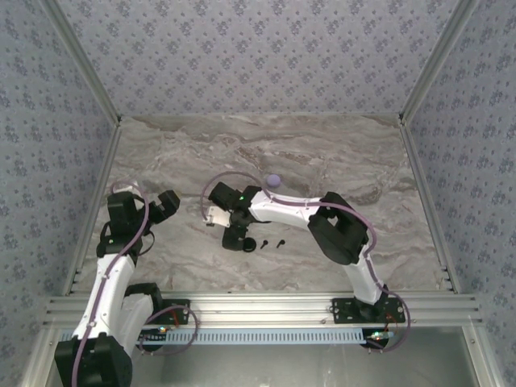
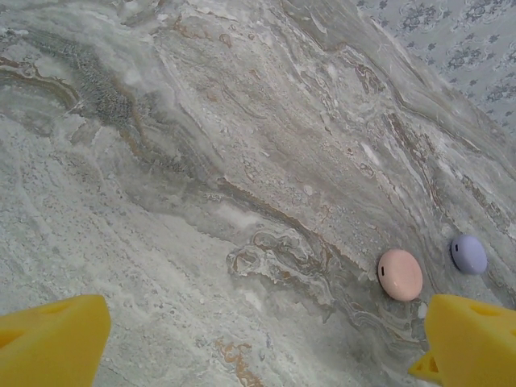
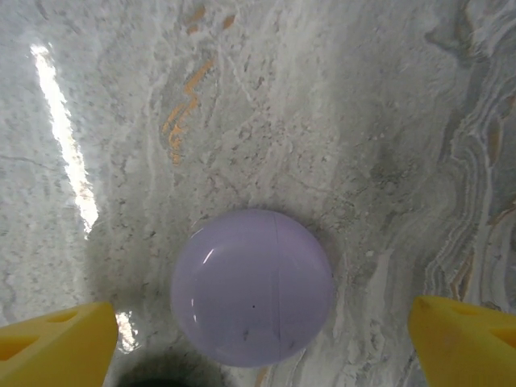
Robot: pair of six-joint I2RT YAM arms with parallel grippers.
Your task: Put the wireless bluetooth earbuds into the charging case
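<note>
- Table [image 1: 339, 153]: one grey marble top, with both arms reaching over it.
- Earbuds [image 1: 272, 243]: I count two in the top view, both black and tiny. They lie side by side on the marble, slightly apart, at 3 o'clock from the right gripper [image 1: 236, 239] and just beside it. Neither sits in a case.
- Purple case [image 1: 273, 180]: one small round case, closed as far as I can tell. It lies at about 1 o'clock from the right gripper, well apart from the earbuds.
- Pink case [image 2: 400, 274]: one, round and closed, seen from the left wrist at 4 o'clock in that view. The purple case [image 2: 468, 254] lies near it at 3 o'clock, and the two do not touch.
- Lilac case [image 3: 252, 286]: one round, closed case, seen from the right wrist at 6 o'clock in that view. It lies flat on the marble. I cannot tell whether it is the same purple case.
- Right gripper [image 3: 262, 322]: its two yellow fingers [image 3: 52, 347] are spread wide. One stands at 9 o'clock and one at 3 o'clock of the lilac case, both clear of it and grasping nothing.
- Left gripper [image 1: 165, 205]: it sits at 9 o'clock from the right gripper, well apart. In its own wrist view the left gripper [image 2: 266, 330] has two yellow fingers [image 2: 48, 343] released wide, with bare marble between them.
</note>
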